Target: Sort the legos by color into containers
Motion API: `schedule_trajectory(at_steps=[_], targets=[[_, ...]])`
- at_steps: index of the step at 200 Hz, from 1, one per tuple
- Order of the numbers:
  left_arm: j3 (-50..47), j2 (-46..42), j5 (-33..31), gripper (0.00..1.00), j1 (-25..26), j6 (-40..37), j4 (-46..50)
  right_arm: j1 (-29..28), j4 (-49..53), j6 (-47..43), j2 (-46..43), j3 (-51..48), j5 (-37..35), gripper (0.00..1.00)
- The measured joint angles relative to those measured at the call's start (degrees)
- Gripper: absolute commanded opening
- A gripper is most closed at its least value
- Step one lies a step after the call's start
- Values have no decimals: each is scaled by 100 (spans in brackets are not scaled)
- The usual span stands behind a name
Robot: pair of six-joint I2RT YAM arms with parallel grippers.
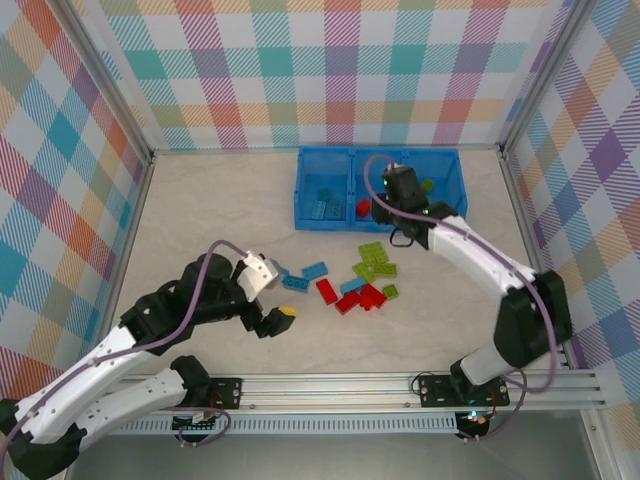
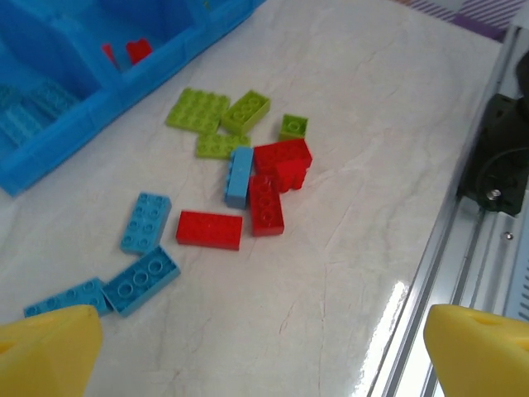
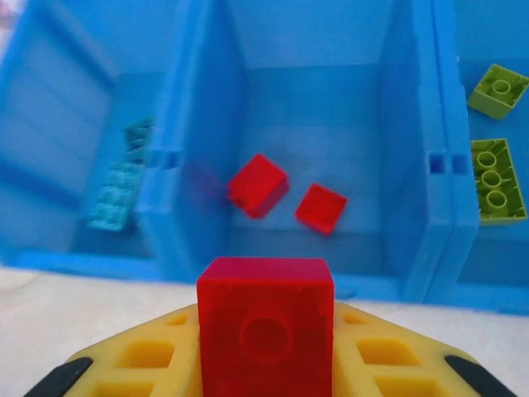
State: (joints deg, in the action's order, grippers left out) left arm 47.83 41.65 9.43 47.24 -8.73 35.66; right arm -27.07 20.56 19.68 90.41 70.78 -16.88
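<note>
A lab test cell: plaid walls [image 1: 340, 70], aluminium rail [image 1: 340, 385].

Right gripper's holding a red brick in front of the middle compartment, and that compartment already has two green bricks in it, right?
Not quite. The right wrist view shows that the two bricks in the middle compartment are red, not green. The rest holds: the right gripper grips a red brick in front of that compartment.

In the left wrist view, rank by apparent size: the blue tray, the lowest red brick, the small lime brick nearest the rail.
Blue tray, by far largest.
Red brick second.
Small lime brick smallest.
The red brick lies nearer the camera, so its lead is partly perspective.
</note>
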Motion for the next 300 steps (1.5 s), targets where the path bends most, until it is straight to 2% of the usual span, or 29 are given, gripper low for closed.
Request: schedule_trajectory(at_steps=[24,41,62,97,123,165,184,209,237,286,300], targets=[[-4,22,-138,100,0,426,2,291,-81,-190,975,498,334,31],[-4,-46,-186,100,0,647,22,396,4,-262,1513,901,481,45],[-11,-118,-295,100,0,822,79,439,55,-337,1919,1296,564,49],[-127,-240,-424,100,0,949,179,439,109,-348,1851,1327,671,51],[-168,-249,-455,100,0,960,173,437,52,-245,1097,669,852,59],[-389,-372,-459,100,0,817,33,435,-238,240,-1263,-1587,1237,89],[-522,-420,-459,100,0,660,-66,417,-232,404,-1827,-2337,1502,100],[-597,-380,-442,100,0,461,-179,170,-81,538,-1934,-2817,1738,100],[-647,-256,-442,100,0,332,-175,-153,-59,540,-1543,-2833,1803,100],[-767,-446,-450,100,0,258,-133,-310,-175,516,-514,-2721,1154,100],[-861,-612,-461,100,0,236,-125,-334,-251,505,-350,-2671,1014,96]])
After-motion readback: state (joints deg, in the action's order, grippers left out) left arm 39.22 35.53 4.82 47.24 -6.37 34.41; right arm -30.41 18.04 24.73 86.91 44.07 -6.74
